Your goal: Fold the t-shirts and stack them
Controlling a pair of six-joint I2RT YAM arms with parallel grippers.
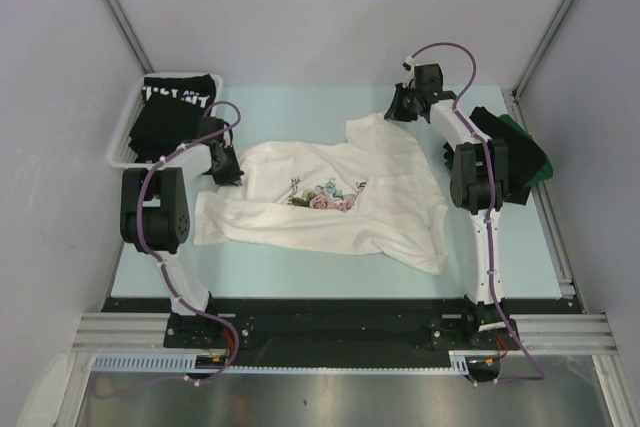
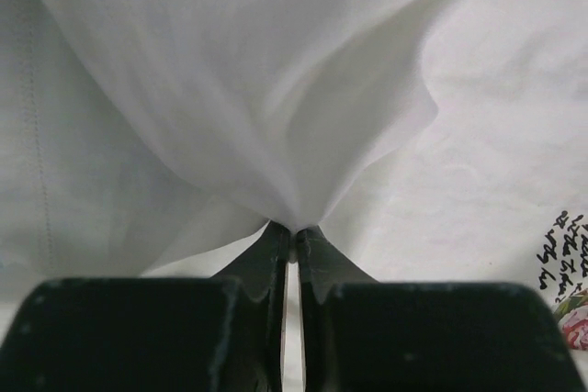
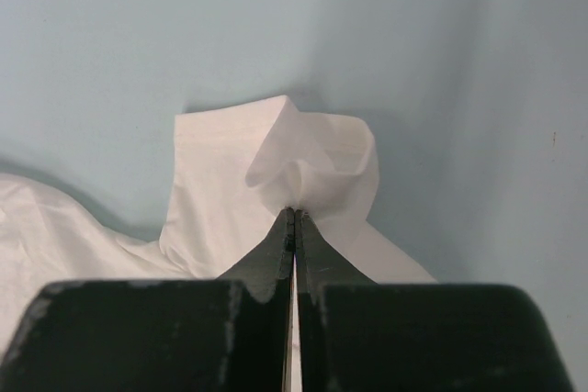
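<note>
A white t-shirt (image 1: 300, 222) with a floral print (image 1: 325, 197) lies crumpled across the middle of the pale blue table. My left gripper (image 1: 232, 169) is at the shirt's left edge and is shut on a pinch of its white cloth (image 2: 276, 89), which rises in a tent from the fingertips (image 2: 276, 238). My right gripper (image 1: 393, 112) is at the far side, shut on a bunched corner of the same shirt (image 3: 308, 158). A black t-shirt with white lettering (image 1: 178, 107) lies in the basket. Black (image 1: 498, 132) and dark green (image 1: 541, 169) t-shirts lie at the right.
A white mesh basket (image 1: 120, 142) stands at the far left corner of the table. The dark shirts at the right are partly hidden behind the right arm (image 1: 478, 177). Grey walls close in the left, right and far sides.
</note>
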